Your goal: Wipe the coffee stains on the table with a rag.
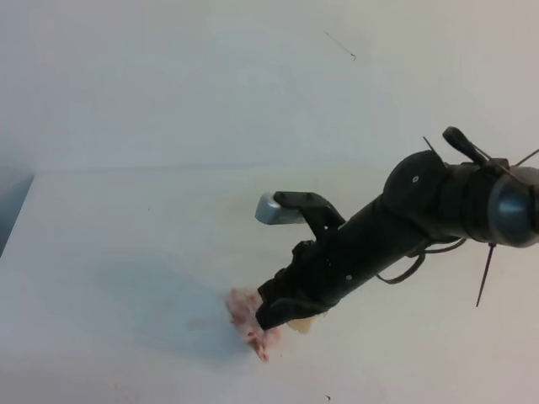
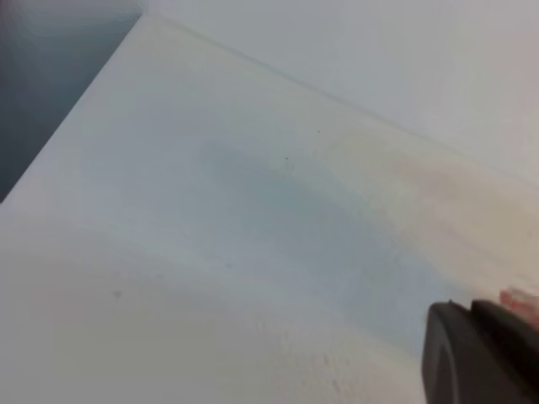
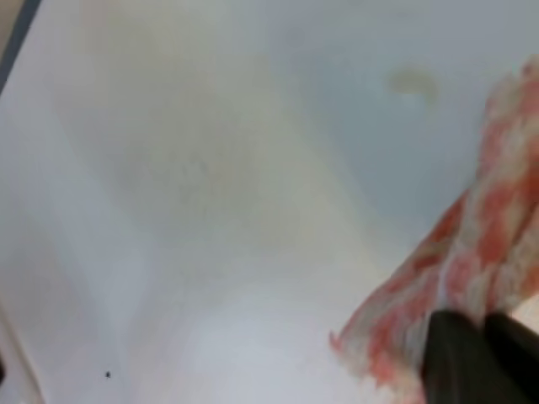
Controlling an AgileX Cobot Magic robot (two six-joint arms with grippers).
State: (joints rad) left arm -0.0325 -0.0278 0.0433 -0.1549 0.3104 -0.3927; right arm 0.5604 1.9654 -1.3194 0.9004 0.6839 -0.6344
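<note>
The rag [image 1: 250, 318] is clamped between the closed jaws of the right gripper [image 1: 271, 316] and pressed onto the table [image 1: 126, 252] near its front edge, its long axis running diagonally from upper left to lower right in the high view. A tan stain [image 1: 301, 324] is seen just beside the gripper's right side. The left gripper is not shown clearly, so the state of its jaws cannot be told.

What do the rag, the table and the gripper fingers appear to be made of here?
Rag: soft woven cloth, pink-red and white, judging by its wrinkles and frayed edge.
Table: smooth matte white surface, probably laminate; no grain or glare shows.
Right gripper fingers: dark matte plastic or rubber; too blurred to tell which.
</note>
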